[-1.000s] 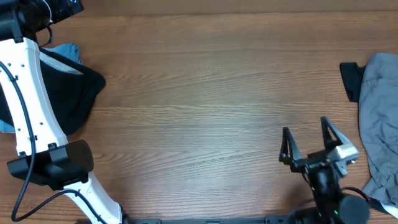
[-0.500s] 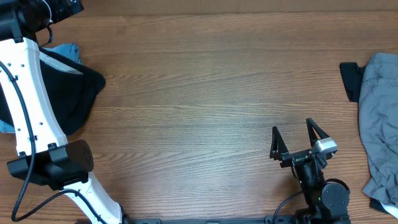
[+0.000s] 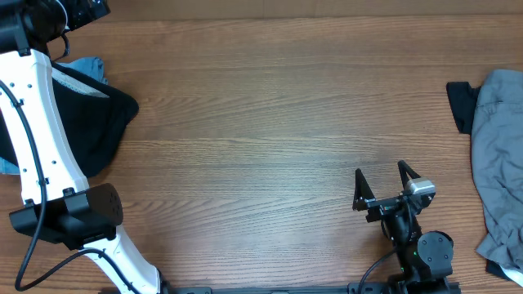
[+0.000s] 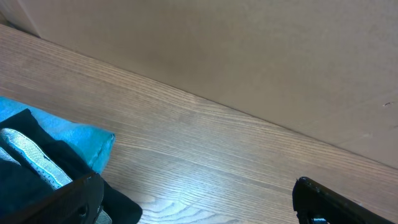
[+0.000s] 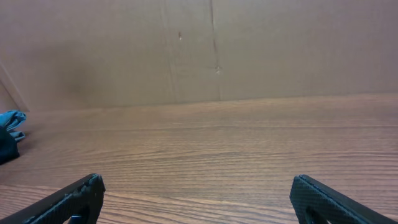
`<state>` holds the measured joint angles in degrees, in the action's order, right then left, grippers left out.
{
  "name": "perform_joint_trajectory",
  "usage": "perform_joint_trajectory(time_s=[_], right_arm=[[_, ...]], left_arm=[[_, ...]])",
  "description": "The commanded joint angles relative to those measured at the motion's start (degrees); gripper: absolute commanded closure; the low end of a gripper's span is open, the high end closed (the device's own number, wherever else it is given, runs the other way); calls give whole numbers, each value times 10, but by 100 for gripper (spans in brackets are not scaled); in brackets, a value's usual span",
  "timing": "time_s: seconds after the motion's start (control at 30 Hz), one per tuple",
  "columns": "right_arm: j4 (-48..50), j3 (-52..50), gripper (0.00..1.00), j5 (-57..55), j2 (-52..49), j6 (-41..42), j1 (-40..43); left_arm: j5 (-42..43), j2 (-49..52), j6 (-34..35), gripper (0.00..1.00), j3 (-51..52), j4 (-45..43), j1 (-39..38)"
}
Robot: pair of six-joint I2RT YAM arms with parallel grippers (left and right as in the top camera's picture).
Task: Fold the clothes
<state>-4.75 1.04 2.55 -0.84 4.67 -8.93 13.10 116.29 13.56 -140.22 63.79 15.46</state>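
The clothes lie in two heaps. At the left edge a black garment (image 3: 98, 122) covers a light-blue one (image 3: 88, 65); the left wrist view shows the black cloth with its pale lining (image 4: 37, 165) on blue fabric (image 4: 74, 140). A grey garment (image 3: 498, 155) over a black piece (image 3: 460, 106) lies at the right edge. My left gripper (image 4: 199, 205) hangs open by the far left corner, its left finger (image 4: 74, 199) over the black cloth's edge. Near the front edge my right gripper (image 3: 381, 175) stands open over bare wood, also empty in its wrist view (image 5: 199, 199).
The white left arm (image 3: 37, 131) rises along the left side over the black garment. A brown cardboard wall (image 5: 211, 50) backs the wooden table (image 3: 270, 139). The blue and black heap (image 5: 9, 134) shows far off to the left in the right wrist view.
My right gripper has drawn back toward the front edge and a little left, still open. The left arm and the garments have not moved.
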Motion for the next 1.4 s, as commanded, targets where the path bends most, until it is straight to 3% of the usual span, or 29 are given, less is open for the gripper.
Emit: perform_joint_trajectory(time_s=[0.0,0.73,1.13,1.37], right_arm=[[1,-6,0,-5,6,-2,4],[1,-6,0,-5,6,-2,4],[1,-6,0,-5,6,-2,4],[1,-6,0,-5,6,-2,4]], left_arm=[[3,3,2,0,0,-1,2],[2,-22,2,0,0,26,4],[-1,-318,2,0,0,127,3],[-2,-496,2,0,17,265,2]])
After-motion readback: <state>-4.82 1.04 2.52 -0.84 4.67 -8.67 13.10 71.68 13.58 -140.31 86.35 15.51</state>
